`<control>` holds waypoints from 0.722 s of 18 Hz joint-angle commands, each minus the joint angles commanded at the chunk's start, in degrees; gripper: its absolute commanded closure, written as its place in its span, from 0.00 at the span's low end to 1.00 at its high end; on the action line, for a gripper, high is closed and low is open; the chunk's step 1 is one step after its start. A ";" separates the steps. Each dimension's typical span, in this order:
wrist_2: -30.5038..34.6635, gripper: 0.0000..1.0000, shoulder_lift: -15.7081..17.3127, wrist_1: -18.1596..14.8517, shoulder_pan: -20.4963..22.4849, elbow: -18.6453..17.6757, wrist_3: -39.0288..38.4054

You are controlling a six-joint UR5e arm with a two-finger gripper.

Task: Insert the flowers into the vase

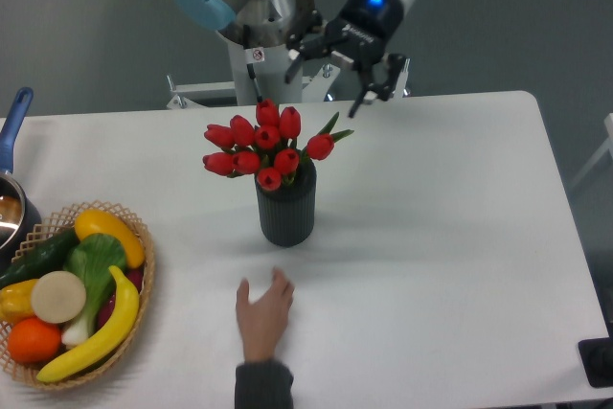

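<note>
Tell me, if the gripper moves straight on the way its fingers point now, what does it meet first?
The open gripper points almost level out over the table; likely just open air, perhaps brushing the rightmost bud. Depth is unclear from this view.
</note>
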 joint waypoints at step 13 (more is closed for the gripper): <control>41.73 0.00 -14.32 -0.87 -0.43 24.79 1.46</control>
